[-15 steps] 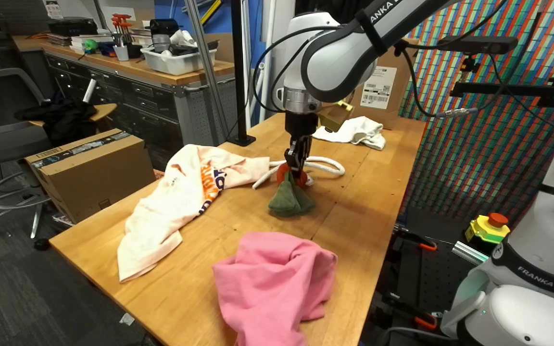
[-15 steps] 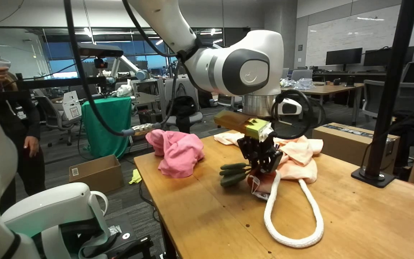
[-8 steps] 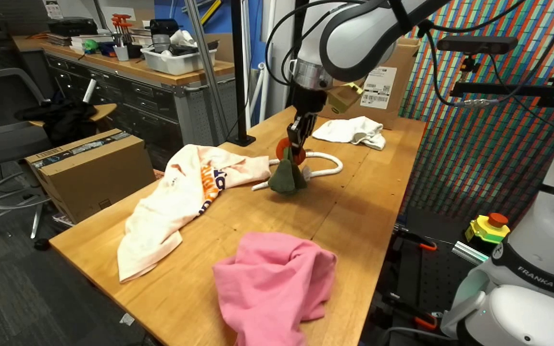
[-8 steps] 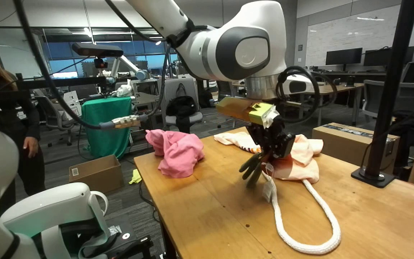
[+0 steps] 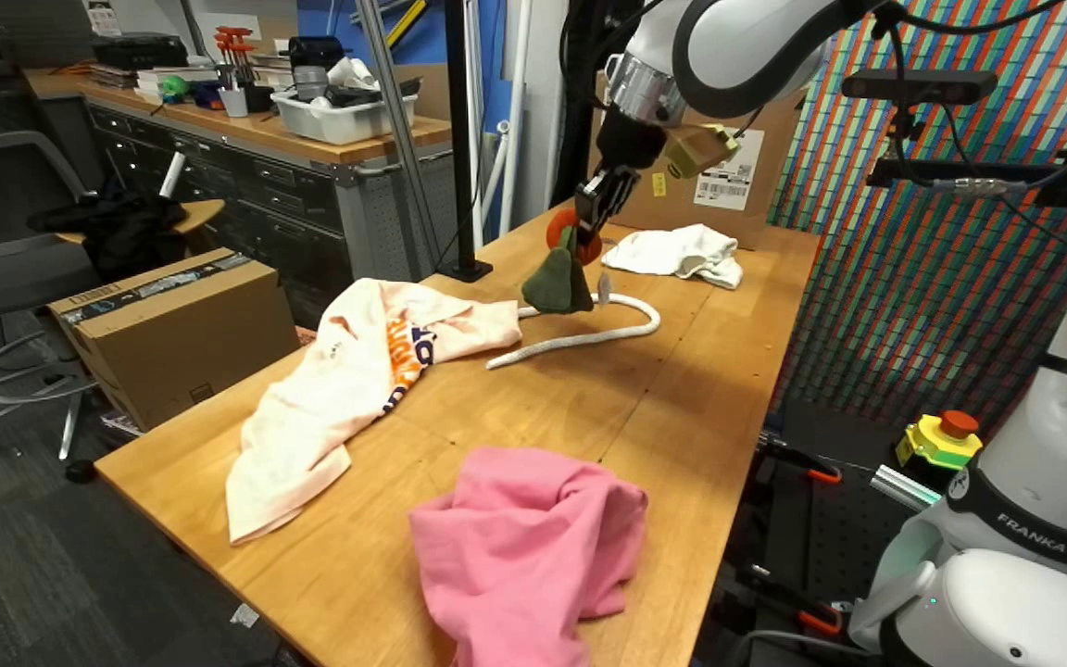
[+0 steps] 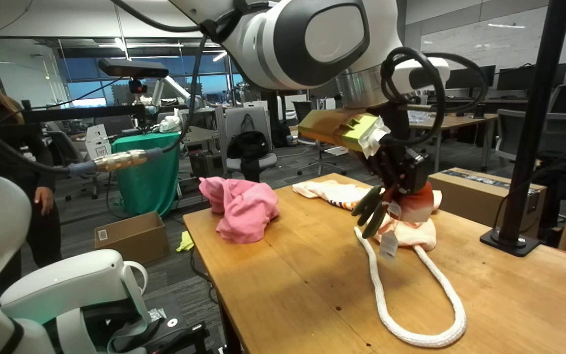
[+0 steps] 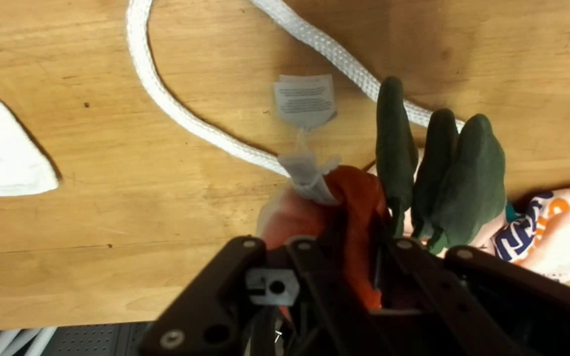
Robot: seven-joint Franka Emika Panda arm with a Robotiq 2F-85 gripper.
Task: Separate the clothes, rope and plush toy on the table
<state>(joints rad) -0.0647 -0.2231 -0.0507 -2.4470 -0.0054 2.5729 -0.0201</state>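
I'm clamping the toy (image 5: 559, 278) in my fingers (image 6: 414, 173); the rope (image 6: 430, 340) is lying below (lowering here is looking unwise).

Place: robotics lab | Franka arm (image 5: 756, 46), drawered workbench (image 5: 256, 190), orange-handled tools (image 5: 235, 46) | whiteboard (image 6: 482, 45), monitors (image 6: 515, 77) (an office touch)

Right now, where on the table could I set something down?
Bare tabletop lies between the pink garment and the rope; a smaller patch separates rope and white garment. It's crowded where rope meets cream shirt, near the held plush toy.
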